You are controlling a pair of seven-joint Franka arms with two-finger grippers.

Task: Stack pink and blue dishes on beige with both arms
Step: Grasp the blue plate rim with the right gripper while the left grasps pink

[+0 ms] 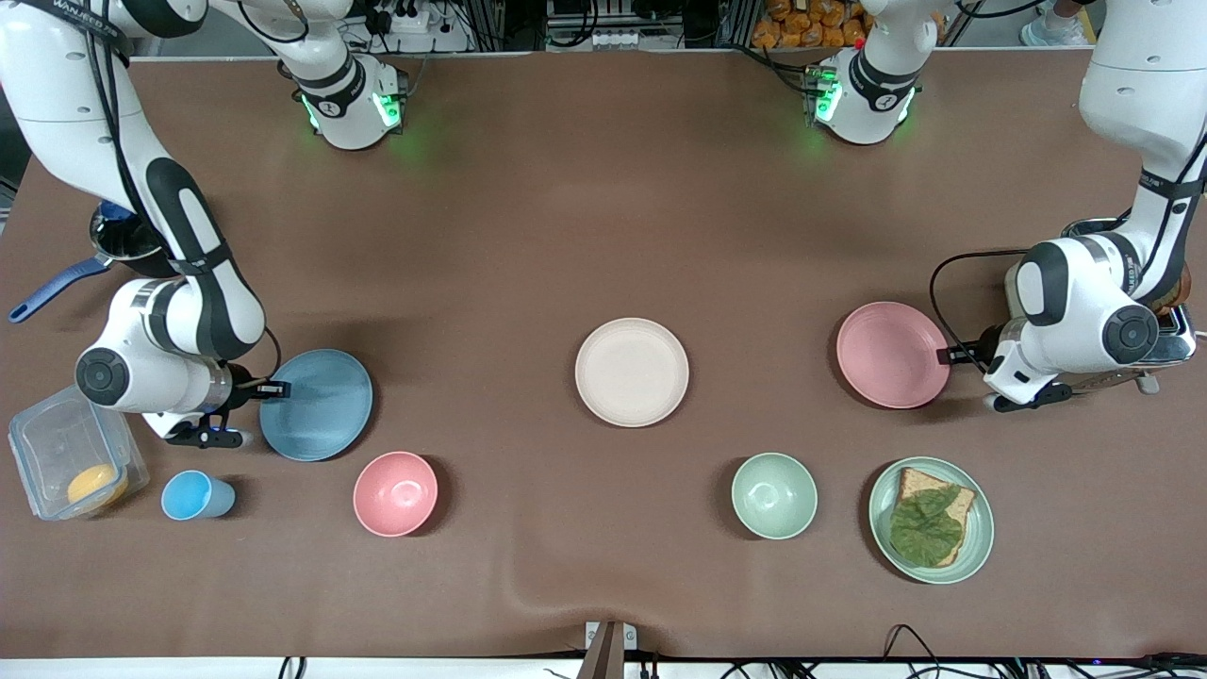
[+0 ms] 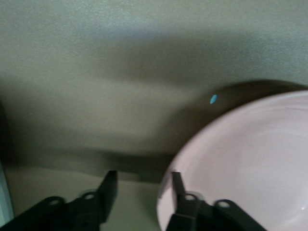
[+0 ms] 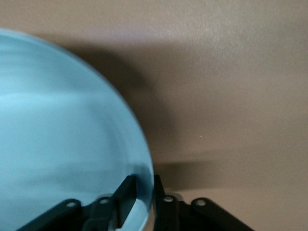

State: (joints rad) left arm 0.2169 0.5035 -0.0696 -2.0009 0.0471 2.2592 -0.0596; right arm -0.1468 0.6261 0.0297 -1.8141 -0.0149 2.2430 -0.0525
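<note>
A: Right gripper [image 3: 142, 192]?
B: Closing on the blue plate [image 1: 317, 405] rim.
A: Left gripper [image 2: 143, 190]?
B: Jaws wide, astride the pink plate [image 1: 892, 355] rim, one finger [image 2: 179, 185] inside.
A: Beige plate [image 1: 632, 372]?
B: Between both, well apart.

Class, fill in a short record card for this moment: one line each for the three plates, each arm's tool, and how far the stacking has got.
beige plate: mid-table, bare, nothing stacked on it
blue plate: toward the right arm's end, flat
pink plate: toward the left arm's end
right tool: closing on the blue plate's rim
left tool: open, one finger at the pink plate's rim
stacking: not begun
</note>
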